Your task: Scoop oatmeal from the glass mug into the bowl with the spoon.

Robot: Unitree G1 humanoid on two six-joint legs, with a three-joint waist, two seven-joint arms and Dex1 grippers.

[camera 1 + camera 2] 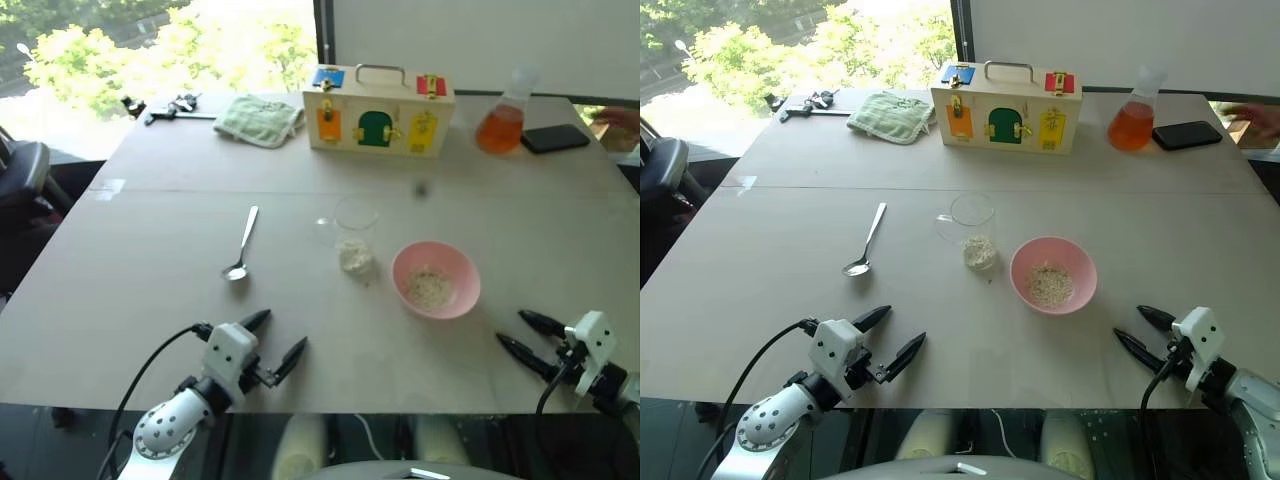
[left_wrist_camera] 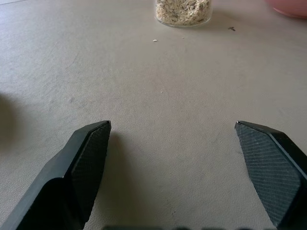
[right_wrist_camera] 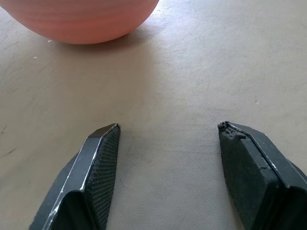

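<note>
While both my grippers, left gripper (image 1: 278, 338) and right gripper (image 1: 520, 334), rest with jaws spread and empty on the tabletop by its near edge, I see mid-table the spoon (image 1: 241, 245), the glass mug (image 1: 355, 233) holding oatmeal (image 1: 355, 257), then the pink bowl (image 1: 436, 280).

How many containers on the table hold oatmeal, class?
2: the glass mug at the table's middle, and the pink bowl just right of it. The wooden box's inside is hidden.

Table (image 1: 150, 260): matt, smooth grey-beige surface. Spoon (image 1: 241, 245): polished metal. Beside it, glass mug (image 1: 355, 232): clear glass. Bowl (image 1: 436, 280): smooth pink plastic. Gripper fingers (image 2: 84, 167): black, cross-hatched pads.
</note>
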